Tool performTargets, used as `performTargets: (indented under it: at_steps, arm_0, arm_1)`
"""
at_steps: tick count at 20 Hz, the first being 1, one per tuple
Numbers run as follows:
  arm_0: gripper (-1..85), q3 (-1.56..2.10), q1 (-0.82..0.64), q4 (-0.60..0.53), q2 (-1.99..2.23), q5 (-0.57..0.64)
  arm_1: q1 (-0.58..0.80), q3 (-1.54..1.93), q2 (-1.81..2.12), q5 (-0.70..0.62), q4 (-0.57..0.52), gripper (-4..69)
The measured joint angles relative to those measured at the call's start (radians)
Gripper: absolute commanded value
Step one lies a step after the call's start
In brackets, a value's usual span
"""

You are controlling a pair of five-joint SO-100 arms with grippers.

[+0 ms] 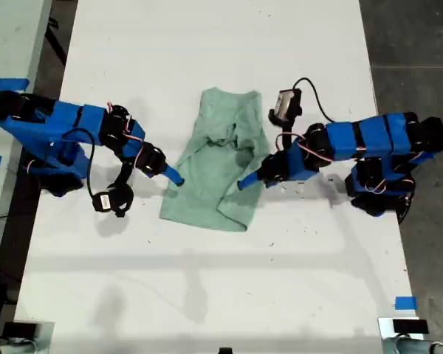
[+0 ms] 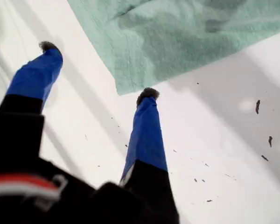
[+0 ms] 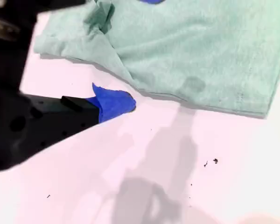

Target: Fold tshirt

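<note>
My first gripper hangs with its jaws spread wide and empty, one tip just short of a corner of the pale mint-green cloth tshirt. My second gripper shows one blue tip beside the shirt's edge; I cannot tell its jaws' state. The exterior view shows the crumpled tshirt mid white surface, between both blue arms.

We note one blue arm reaching in from the exterior view's left, another blue arm from its right, both stretched low toward the middle, our first gripper with fingers spread well apart, our second gripper showing one blue fingertip only, jaw gap hidden.
</note>
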Motion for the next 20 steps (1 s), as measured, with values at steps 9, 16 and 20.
performTargets:
  at_steps: [9,16,20]
  arm_0:
    - [26.6,0.313,-0.006,-0.417,-0.104,-0.025]
    - [0.1,0.308,-0.005,-0.732,-0.318,-0.028]
    - [0.1,0.287,-0.011,-0.742,-0.360,-0.075]
  arm_1:
    - [-0.009,0.031,0.023,0.008,0.000,30.7]
    - [-0.009,0.052,0.023,0.011,0.000,30.5]
    - [-0.012,0.072,0.025,0.018,0.000,30.1]
